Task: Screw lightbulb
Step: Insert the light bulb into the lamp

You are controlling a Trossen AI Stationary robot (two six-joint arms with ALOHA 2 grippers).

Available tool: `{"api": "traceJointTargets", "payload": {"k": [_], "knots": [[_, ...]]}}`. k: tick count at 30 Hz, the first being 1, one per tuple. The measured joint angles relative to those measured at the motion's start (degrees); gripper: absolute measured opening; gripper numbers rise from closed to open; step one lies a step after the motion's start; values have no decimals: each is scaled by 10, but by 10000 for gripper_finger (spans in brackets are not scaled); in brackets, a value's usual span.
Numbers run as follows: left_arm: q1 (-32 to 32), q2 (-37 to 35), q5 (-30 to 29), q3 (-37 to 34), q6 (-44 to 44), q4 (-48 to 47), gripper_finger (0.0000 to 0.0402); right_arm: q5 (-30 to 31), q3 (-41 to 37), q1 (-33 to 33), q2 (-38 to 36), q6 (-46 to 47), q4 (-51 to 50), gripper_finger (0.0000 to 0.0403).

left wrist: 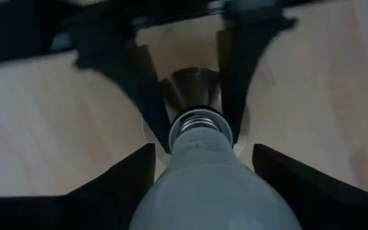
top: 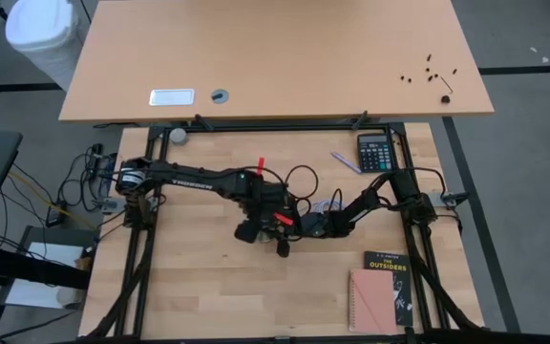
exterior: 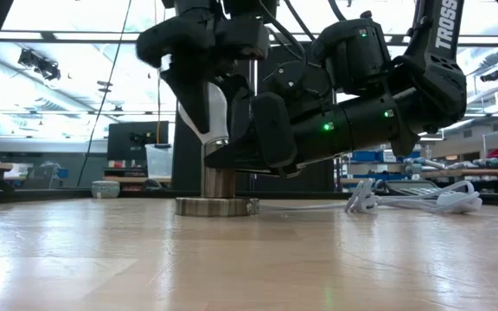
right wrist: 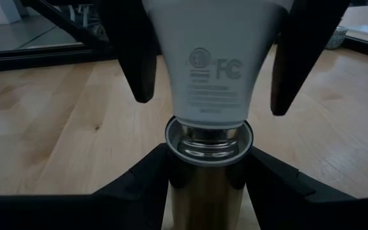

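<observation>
Lightbulb (right wrist: 213,61) sits upright with its threaded base in the socket (right wrist: 206,185) mid-desk (exterior: 249,259), left hand (left wrist: 203,185) pinching it from above, right hand (right wrist: 203,176) clamped round the socket stem. White cord (exterior: 413,200) trails behind.

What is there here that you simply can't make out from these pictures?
- How deep the lightbulb is screwed in: in the right wrist view, the socket collar hides most of its threads.
- Small print under the FC mark: too small there.
- Lightbulb and socket in the high view: covered by the left arm and right arm.
- Dark bits on the far desk: too small.
</observation>
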Motion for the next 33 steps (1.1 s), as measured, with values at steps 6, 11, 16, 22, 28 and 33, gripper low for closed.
{"api": "traceJointTargets", "payload": {"k": [6, 11, 16, 22, 28, 33], "knots": [[-26, 0, -24, 0, 174, 12, 255, -4, 0, 0, 0, -1, 0, 186], [-46, 0, -29, 0, 286, 30, 260, -3, 0, 0, 0, -1, 0, 186], [-55, 5, -27, 0, 374, 27, 261, -3, 0, 0, 0, -1, 0, 186], [-53, 12, -38, 1, 382, 30, 262, -2, 0, 0, 0, -1, 0, 186], [-48, 13, -46, 0, 396, 36, 263, 2, 0, -1, 0, 0, 0, 186], [-48, 13, -68, 0, 378, 51, 279, 1, 0, -1, 0, 0, 0, 186]]}}
